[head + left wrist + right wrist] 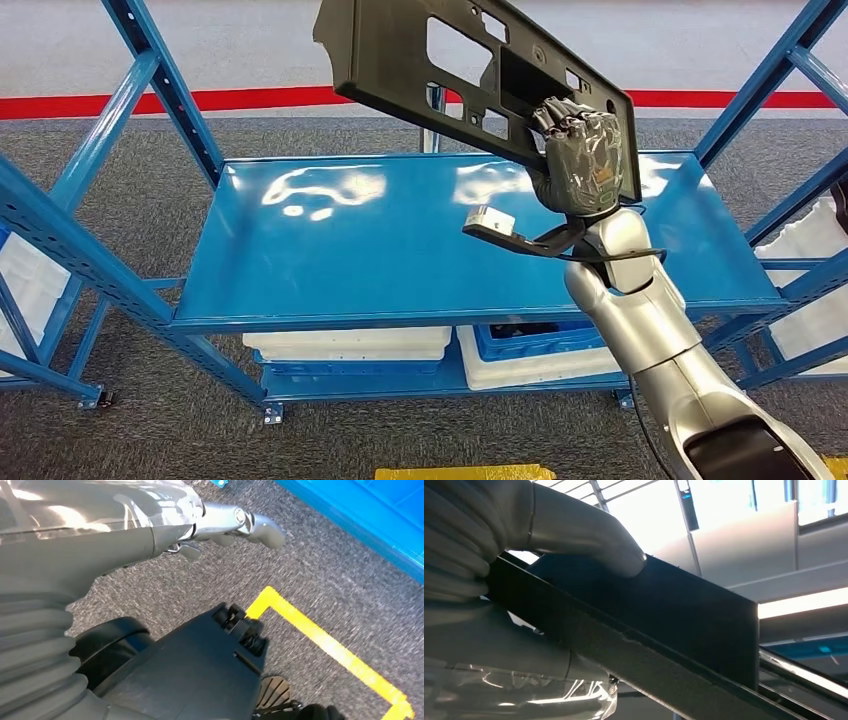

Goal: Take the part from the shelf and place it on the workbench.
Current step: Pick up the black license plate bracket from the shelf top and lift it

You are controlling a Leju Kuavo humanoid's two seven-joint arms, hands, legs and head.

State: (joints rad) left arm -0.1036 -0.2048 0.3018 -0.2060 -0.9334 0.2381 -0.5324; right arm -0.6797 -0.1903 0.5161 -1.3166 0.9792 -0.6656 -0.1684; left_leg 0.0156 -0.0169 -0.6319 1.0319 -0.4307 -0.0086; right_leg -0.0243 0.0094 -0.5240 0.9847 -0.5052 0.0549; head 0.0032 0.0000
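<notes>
right hand (583,160): raised up over the shelf, fingers (562,118) curled through one of the cutouts of the part, so it's got a proper hold on it. In the right wrist view the thick grey thumb (589,540) presses flat on one face of the panel with the rest of the hand wrapped around the other side

part (470,70): flat black plastic panel with several rectangular openings, held up in the air by its end nearest the fingers. The rest of it sticks out away from the fingers toward the robot's left, tilted. It's above the shelf and not touching it

part edge (664,670): up close it's a dark textured strip running straight out from between thumb and fingers

left hand (235,527): hanging down over the carpet, fingers stretched out fairly straight with nothing in them, so open

shelf (330,270): glossy blue metal board under the right hand, blue uprights on both sides

bins (350,345): white and blue trays on the lower level, well below the fingers

floor (325,580): grey carpet with a yellow tape line (320,635) below the left hand's fingers, red stripe (230,98) beyond the rack in the head view
</notes>
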